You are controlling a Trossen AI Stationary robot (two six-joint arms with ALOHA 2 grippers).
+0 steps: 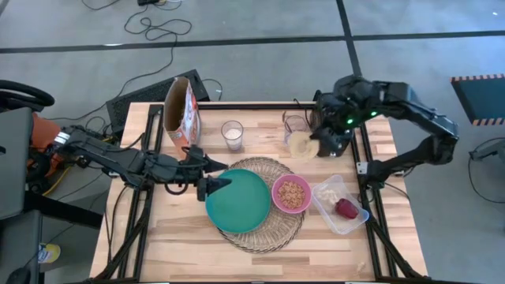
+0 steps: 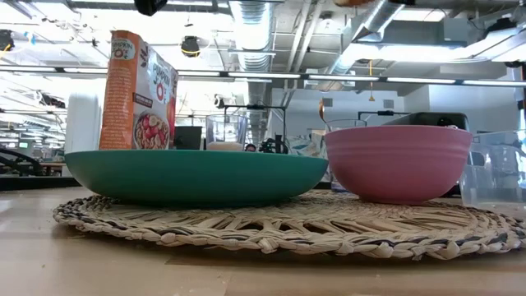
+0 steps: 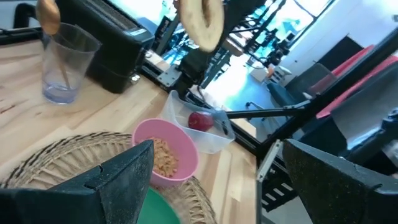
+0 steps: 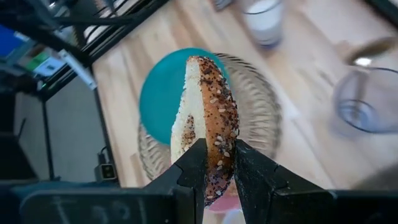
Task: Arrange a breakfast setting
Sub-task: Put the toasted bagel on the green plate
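Right gripper: I see it clamped on the seeded bagel, raised by the toaster.
Left gripper: jaws spread wide, empty, at the teal plate edge.
Pink bowl: on the straw mat, touching the plate.

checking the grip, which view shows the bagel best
The right wrist view: the seeded bagel fills it, pinched on edge by the right gripper. High view shows it small, left wrist view shows it hanging far off, low view barely.
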